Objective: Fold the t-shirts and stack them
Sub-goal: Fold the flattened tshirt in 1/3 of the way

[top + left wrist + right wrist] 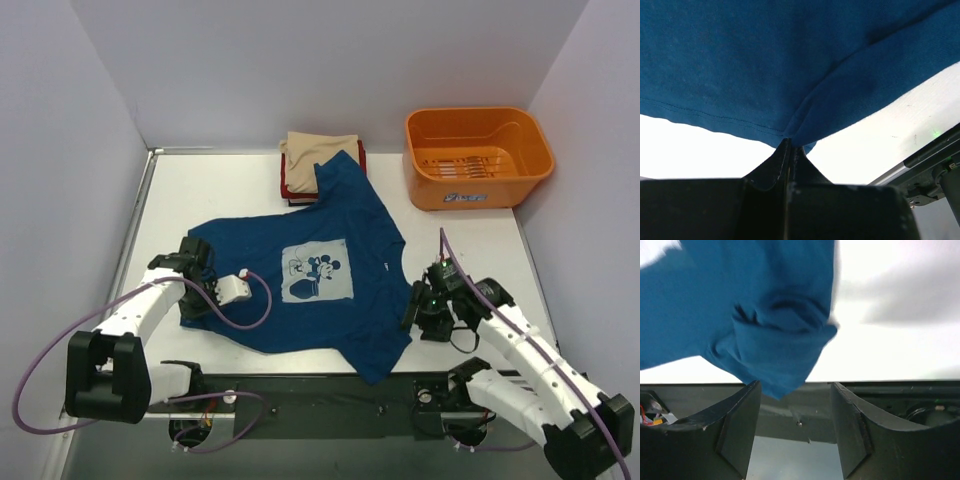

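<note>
A dark blue t-shirt (pixel 350 205) lies spread on the white table (pixel 200 190), its pale mouse print (pixel 318 272) facing up. My left gripper (pixel 198 300) is shut on the shirt's left edge; in the left wrist view the closed jaws (pixel 790 145) pinch a fold of blue cloth (pixel 765 65). My right gripper (pixel 412 310) is open beside the shirt's near right corner. In the right wrist view a bunched blue corner (pixel 770 340) hangs just above the open jaws (pixel 795 407), touching neither finger. Folded shirts (pixel 320 165), beige on red and dark, are stacked at the back.
An orange plastic tub (pixel 478 155) stands at the back right. The table's dark front rail (pixel 320 385) runs just below the shirt's near hem, and the enclosure walls close in on both sides.
</note>
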`<act>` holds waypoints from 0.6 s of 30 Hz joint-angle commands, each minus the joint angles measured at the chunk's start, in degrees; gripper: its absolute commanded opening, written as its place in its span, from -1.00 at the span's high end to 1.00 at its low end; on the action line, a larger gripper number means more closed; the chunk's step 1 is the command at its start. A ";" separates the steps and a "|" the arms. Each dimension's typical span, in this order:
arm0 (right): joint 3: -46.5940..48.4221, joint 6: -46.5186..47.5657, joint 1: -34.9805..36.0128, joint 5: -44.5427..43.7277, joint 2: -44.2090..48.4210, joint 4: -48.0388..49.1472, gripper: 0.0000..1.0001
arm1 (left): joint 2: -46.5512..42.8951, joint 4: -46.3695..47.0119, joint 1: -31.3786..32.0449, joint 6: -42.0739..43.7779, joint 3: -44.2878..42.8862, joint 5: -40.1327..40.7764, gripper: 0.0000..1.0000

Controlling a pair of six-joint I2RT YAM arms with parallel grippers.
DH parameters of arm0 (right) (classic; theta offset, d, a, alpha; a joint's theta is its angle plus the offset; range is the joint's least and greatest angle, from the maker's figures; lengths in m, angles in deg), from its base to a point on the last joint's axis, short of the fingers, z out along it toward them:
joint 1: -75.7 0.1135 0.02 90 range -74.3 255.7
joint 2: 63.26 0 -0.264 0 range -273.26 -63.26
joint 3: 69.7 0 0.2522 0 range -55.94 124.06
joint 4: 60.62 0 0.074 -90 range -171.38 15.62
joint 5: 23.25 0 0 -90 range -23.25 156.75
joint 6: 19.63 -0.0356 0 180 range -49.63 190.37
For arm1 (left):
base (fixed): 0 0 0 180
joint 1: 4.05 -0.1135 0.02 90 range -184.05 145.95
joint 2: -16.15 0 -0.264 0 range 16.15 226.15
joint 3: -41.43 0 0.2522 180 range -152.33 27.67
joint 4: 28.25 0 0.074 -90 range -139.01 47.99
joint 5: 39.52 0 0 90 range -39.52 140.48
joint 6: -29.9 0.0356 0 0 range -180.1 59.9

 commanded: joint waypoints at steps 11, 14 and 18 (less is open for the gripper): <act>-17.05 -19.69 11.17 -2.46 -7.79 17.20 -0.09 | -1.28 -0.80 0.53 -2.54 -1.43 -2.15 1.00; -18.03 -19.87 11.08 -1.58 -9.55 20.47 0.36 | -1.63 -1.41 0.53 -3.07 -1.70 -1.80 1.00; -18.73 -20.13 10.82 -0.43 -8.69 18.73 0.99 | -1.98 -2.55 0.53 -4.21 -1.96 0.05 1.00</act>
